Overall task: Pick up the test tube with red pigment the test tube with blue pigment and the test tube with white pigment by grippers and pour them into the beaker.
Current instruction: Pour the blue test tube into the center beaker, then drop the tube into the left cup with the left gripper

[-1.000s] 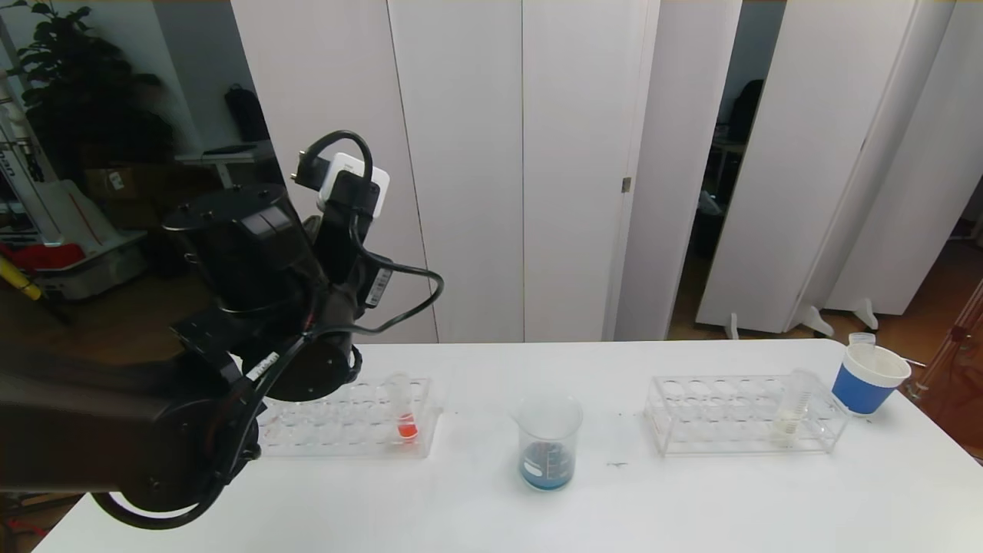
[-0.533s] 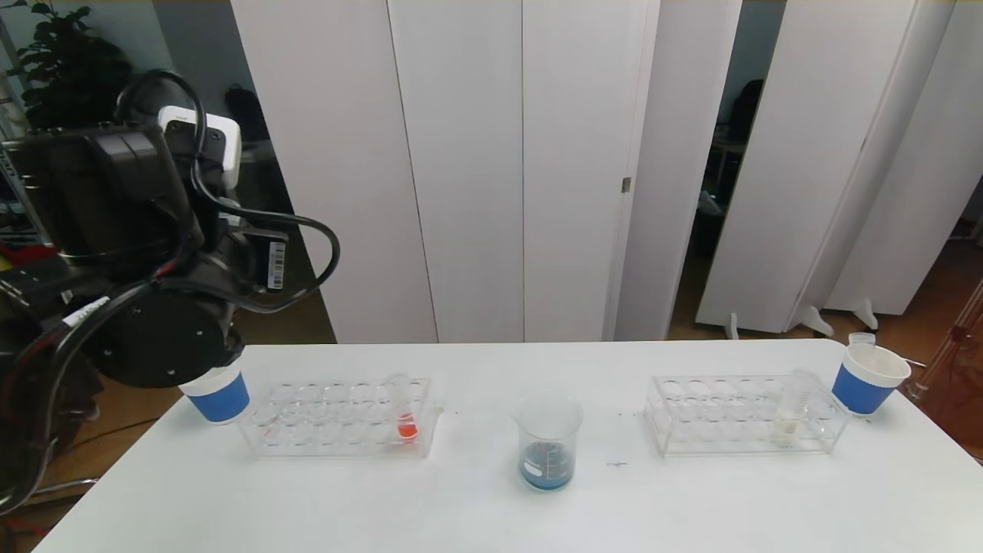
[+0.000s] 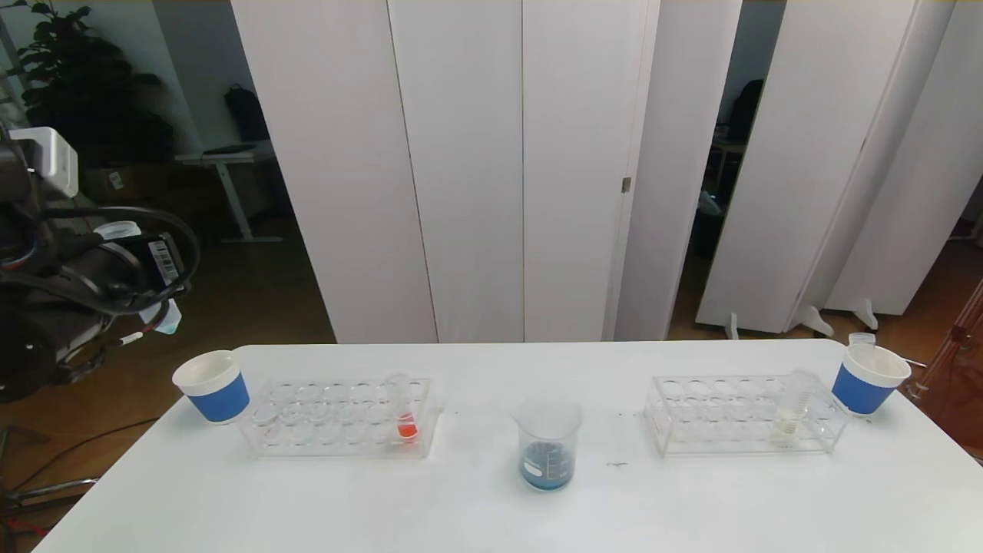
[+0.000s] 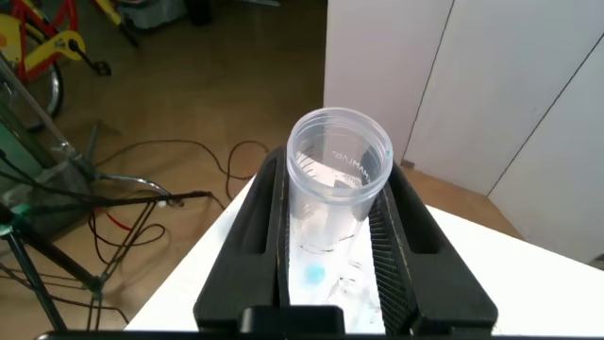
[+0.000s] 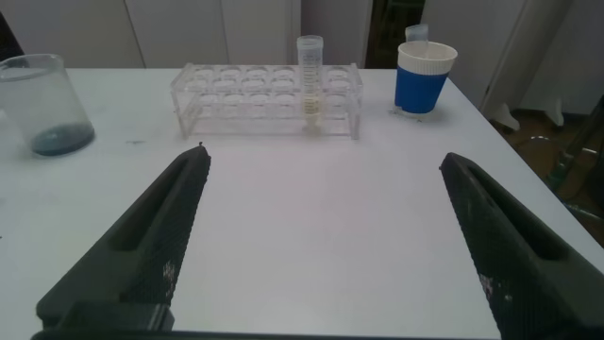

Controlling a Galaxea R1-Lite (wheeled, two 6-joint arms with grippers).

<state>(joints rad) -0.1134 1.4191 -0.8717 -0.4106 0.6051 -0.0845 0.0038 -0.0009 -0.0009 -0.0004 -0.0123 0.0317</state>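
At nine o'clock, off the white bench point(image 3: 491, 514), I see my left pincer point(image 4: 335, 274) clamped on the nearly drained clear plastic test tube with blue pigment point(image 4: 335, 194). At six o'clock stands the small clear glass beaker point(image 3: 547, 443), blue liquid inside. At three o'clock the ridged clear test tube with white pigment point(image 3: 791, 407) sits racked. My right pincer point(image 5: 330, 227) stands apart, holding nothing.

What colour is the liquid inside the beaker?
Blue: a shallow layer in the beaker, best seen in the head view.
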